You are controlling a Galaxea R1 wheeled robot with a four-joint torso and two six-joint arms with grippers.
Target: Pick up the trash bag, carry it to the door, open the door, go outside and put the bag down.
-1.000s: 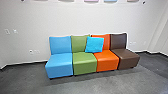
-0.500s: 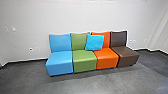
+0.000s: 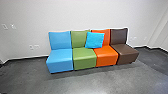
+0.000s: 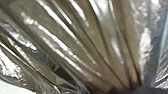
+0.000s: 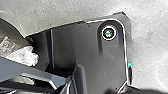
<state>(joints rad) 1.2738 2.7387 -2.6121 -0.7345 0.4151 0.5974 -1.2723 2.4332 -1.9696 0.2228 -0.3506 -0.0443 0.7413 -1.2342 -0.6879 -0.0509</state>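
The trash bag (image 4: 82,47), shiny see-through plastic with a brownish tint, spreads across the left wrist view. Its long folds run together into a tight bunch, where my left gripper (image 4: 132,89) is shut on it, a dark shape at the gathered plastic. In the right wrist view, part of the trash bag (image 5: 12,46) shows beside the robot's dark base, brown with a crumpled whitish piece. How my right gripper stands, I cannot tell.
Ahead, a row of joined seats (image 3: 83,58) in blue, green, orange and brown stands along a pale wall (image 3: 75,15), with a bright blue cushion (image 3: 94,40) on it. Grey floor (image 3: 100,81) lies in front. The robot's dark base plate (image 5: 100,62) is over pale floor.
The head camera's view has shifted: seats and wall sit higher in the picture, with more floor in front, and the items at the wall's top have left the picture. The cushion stays on the seats.
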